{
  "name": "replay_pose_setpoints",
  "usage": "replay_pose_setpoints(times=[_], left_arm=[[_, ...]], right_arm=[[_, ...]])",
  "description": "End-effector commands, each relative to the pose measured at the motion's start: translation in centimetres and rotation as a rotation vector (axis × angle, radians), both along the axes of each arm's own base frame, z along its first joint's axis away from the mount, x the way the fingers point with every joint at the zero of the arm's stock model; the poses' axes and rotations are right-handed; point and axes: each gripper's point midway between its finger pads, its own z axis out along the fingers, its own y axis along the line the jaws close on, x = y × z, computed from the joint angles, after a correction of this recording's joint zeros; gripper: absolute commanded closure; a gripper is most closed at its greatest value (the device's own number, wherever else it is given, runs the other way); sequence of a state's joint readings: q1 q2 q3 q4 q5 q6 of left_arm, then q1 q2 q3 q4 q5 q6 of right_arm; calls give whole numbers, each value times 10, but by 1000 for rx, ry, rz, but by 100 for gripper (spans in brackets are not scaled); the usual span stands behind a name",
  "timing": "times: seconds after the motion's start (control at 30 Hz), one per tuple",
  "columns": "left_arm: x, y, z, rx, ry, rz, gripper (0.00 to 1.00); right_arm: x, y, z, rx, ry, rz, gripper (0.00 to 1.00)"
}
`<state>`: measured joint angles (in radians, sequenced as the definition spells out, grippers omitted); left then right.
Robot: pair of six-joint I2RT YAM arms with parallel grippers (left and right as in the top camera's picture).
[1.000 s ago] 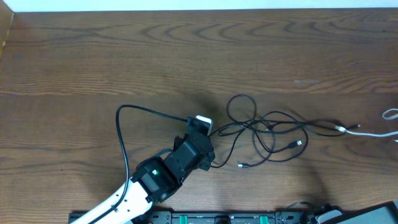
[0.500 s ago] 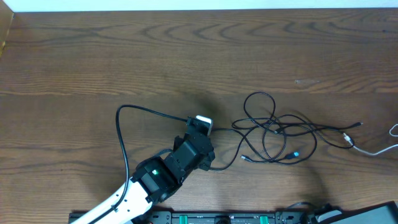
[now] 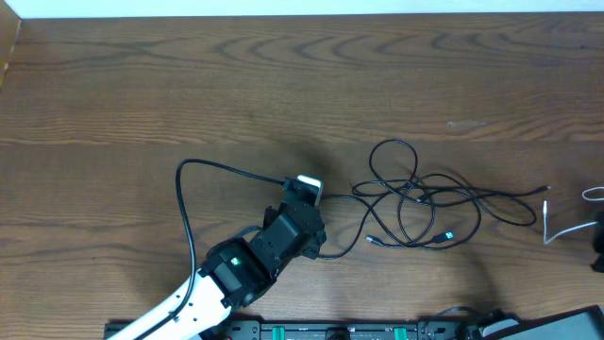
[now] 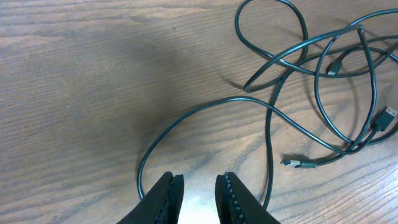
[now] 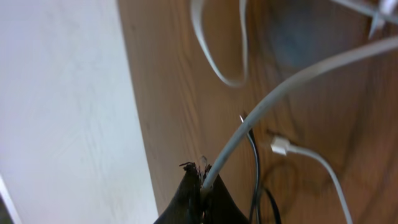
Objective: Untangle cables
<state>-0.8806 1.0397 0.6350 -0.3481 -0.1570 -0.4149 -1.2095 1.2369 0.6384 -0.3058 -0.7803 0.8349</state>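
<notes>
Black cables [image 3: 415, 203] lie looped together on the table right of centre. The white cable [image 3: 569, 229] lies apart from them at the right edge. My left gripper [image 3: 317, 227] is open and empty at the tangle's left end. In the left wrist view, a black cable [image 4: 186, 118] curves just ahead of the open left gripper [image 4: 199, 186], and a small plug [image 4: 295, 163] lies to its right. My right gripper [image 3: 598, 247] barely shows at the right edge. In the right wrist view it [image 5: 202, 183] is shut on the white cable [image 5: 292, 84].
A thick black robot cable [image 3: 189, 175] arcs from the left arm [image 3: 236, 269] across the table. The wooden table [image 3: 189, 85] stretches far and left. In the right wrist view, the table edge [image 5: 134, 124] meets white floor, and a white plug [image 5: 279, 145] lies near a black cable [image 5: 254, 168].
The white cable has been pulled right, out of the black tangle, and its plug end now lies apart. The black cables slid right, then stopped. The left arm has not moved.
</notes>
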Motion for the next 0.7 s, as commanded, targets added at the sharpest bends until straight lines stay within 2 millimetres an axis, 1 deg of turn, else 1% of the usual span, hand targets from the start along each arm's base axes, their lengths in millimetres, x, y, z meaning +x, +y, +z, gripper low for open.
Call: replay_pose_setpoints(times=[0.0,0.13,0.27,0.37,0.43,0.57,0.63,0.67], left_arm=[[3,1,6,-4,-18,14,76],[4,1,6,-5,-19,14,76],[3,1,6,-5,-19,14,76],[3,1,6,-5,-18,14,76],[3,1,6,-5,-18,14,76],[3,1,6,-5,-18,14,76],[4,1,6,-5,-19,14,76],[4,1,6,-5,-19,14,76]], right_arm=[[-2,-19,16,-86,-49,-18,99],[-7,-47,34,-170,-86,-112,99],[-16,-80,49,-282,-74,-249,99],[-24,-105,70,-405,-81,-349,99],[-29,-119,90,-487,-112,-412,99],[-37,-136,127,-617,-181,-506,99],[-40,-140,139,-664,-195,-534,99],[-42,-142,139,-671,-192,-549,99]])
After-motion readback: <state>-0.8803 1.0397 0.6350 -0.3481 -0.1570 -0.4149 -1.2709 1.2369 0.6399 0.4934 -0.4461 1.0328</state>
